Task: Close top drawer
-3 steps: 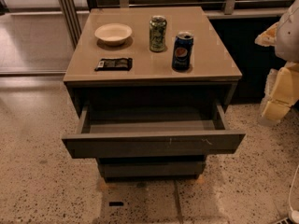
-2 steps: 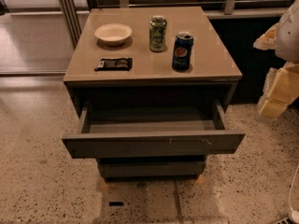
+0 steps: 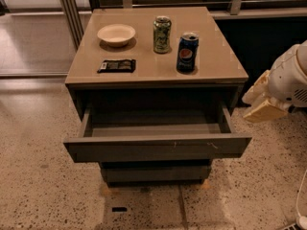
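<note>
Below the cabinet's tabletop, the top drawer [image 3: 158, 148] stands pulled well out toward the camera. Its flat, handle-less grey-brown front is the widest thing on the unit and reaches past the cabinet's sides on both the left and the right. A few small pale scratches mark that front right of centre. Behind the front, the shallow tray of the drawer and its 2 side walls run back into the dark opening under the top.

Under the open drawer sits a narrower drawer front [image 3: 156, 172], set further back and largely shaded by the one above.

On the tabletop [image 3: 218, 66] above stand 4 things. A pale bowl [image 3: 116, 33] rests at the back left. A green can [image 3: 162, 34] stands upright near the back centre. A blue can [image 3: 187, 52] stands upright just in front of it and to its right, apart from it. A dark flat packet [image 3: 116, 65] lies near the front left edge, in front of the bowl.

The gripper [image 3: 260, 103], cream-coloured at the end of a white arm [image 3: 290, 78], hangs at the right of the view. It is level with the cabinet's upper part, off the right end of the drawer and touching nothing. Whether it is spread or pressed together cannot be told.

The cabinet stands on a speckled stone floor [image 3: 38, 186].
</note>
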